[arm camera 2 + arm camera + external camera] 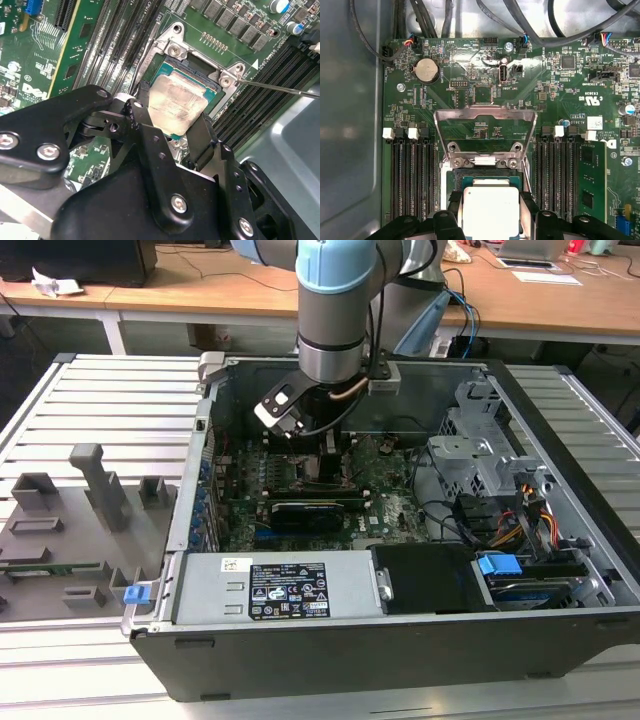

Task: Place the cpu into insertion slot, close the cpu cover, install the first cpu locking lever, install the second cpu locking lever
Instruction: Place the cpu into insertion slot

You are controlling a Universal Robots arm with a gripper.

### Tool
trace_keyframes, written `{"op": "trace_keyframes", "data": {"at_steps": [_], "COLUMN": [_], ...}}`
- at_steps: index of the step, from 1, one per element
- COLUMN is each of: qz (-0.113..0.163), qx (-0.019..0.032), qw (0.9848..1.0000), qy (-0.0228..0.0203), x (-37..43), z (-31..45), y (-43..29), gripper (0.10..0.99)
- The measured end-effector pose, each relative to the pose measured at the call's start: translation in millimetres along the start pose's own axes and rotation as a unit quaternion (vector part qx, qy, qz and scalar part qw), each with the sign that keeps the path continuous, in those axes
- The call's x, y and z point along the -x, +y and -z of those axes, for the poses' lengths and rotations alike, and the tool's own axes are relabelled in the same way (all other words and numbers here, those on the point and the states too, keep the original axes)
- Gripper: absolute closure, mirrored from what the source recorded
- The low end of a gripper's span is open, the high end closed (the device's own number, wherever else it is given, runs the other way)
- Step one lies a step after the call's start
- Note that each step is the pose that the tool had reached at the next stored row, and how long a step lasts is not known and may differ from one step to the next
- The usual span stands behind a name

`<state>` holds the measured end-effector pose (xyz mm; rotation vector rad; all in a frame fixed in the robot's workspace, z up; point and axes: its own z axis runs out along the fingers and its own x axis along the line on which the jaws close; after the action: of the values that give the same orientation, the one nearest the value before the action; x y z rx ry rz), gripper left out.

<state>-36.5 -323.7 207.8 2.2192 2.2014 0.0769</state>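
We're down inside the open computer case (330,650) on the worktop (100,390), arm reaching in over the green circuit board (470,75). The action is at the insertion slot (197,67).

The cpu (177,105) shows its dull silver top in both wrist views. The jaws are closed on it, with one black finger (204,135) pressed to one edge and its partner against the opposite edge. The chip sits squarely over the socket, low and almost level. From here we cannot tell whether it has dropped fully home or is riding just above the contacts. So we'd call step one very nearly done, but not released.

Everything after that is left to do. The cpu cover (470,114) stands open, tipped up and back on its hinge at the far side of the socket. Board shows through its big window, and nothing is folded over the chip. A thin metal rod (280,89), which we take for one locking lever, juts out free beside the socket and is not latched. We can't pick out the second lever with any certainty.

So placement is in hand, while the cover and both levers are untouched.
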Motion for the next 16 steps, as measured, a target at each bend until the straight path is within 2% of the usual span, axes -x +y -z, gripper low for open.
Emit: {"op": "trace_keyframes", "data": {"at_steps": [3, 5, 12, 13, 16], "qz": [0.000, 0.000, 0.000, 0.000, 0.000], "qx": [0.0000, 0.0000, 0.0000, 0.0000, 0.0000], "qw": [1.0000, 1.0000, 1.0000, 1.0000, 1.0000], "qy": [0.0001, 0.0001, 0.0001, 0.0001, 0.0001], "x": [-3.4, -3.7, -3.7, -3.7, -3.7], "z": [-6.4, -7.6, -8.1, -8.1, -8.2], "y": [-0.2, -0.3, -0.2, 0.0, 0.8], "gripper": [0.545, 0.545, 0.533, 0.471, 0.471]}}
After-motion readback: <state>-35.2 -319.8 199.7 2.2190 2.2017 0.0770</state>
